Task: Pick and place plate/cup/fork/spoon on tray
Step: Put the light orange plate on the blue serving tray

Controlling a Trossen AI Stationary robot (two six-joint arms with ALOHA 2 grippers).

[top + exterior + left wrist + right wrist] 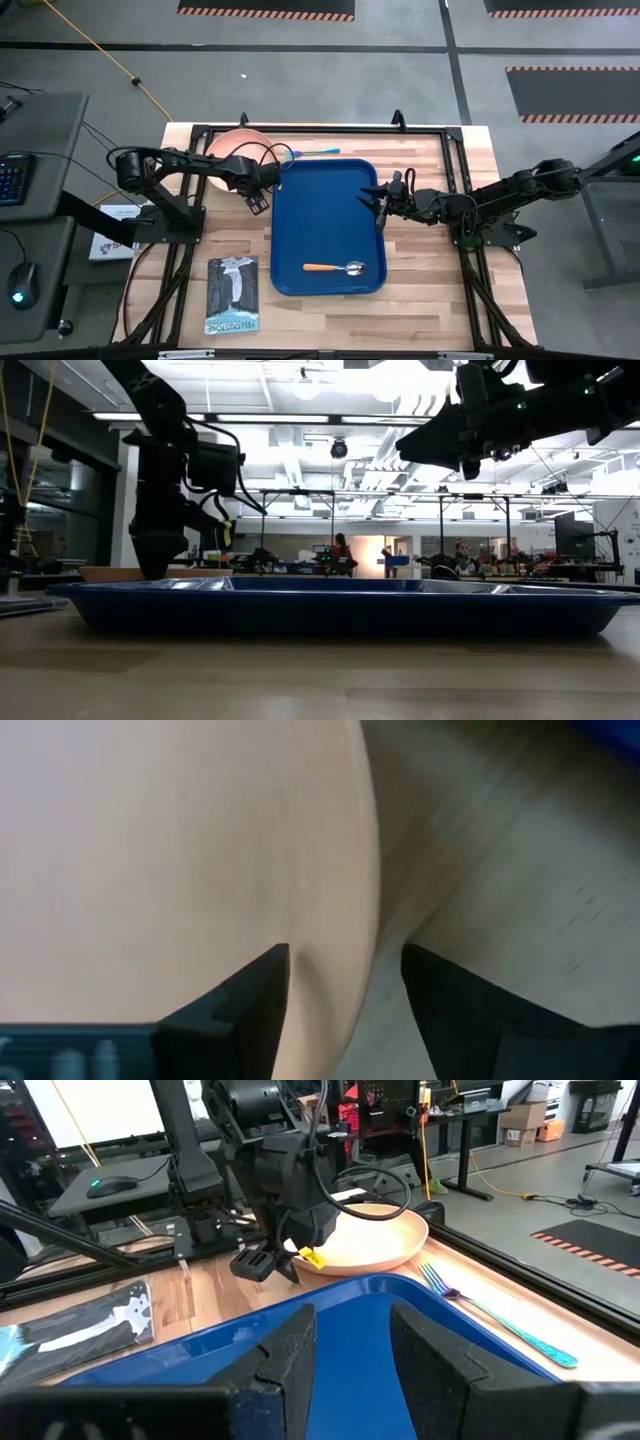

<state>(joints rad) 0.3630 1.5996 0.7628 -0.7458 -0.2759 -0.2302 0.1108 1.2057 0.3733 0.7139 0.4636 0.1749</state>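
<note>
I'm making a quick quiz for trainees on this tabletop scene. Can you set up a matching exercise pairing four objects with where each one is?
Things:
1. spoon
2. fork
3. plate
4. booklet

Places:
A. on the table beyond the tray's far rim
B. lying inside the tray
C. on the table, its rim between the left pincer's open fingers
D. on the table left of the tray, at the near edge

Pairs: 1-B, 2-A, 3-C, 4-D

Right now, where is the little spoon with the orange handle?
The spoon lies inside the blue tray, near its front edge in the high view, away from both grippers.
</note>
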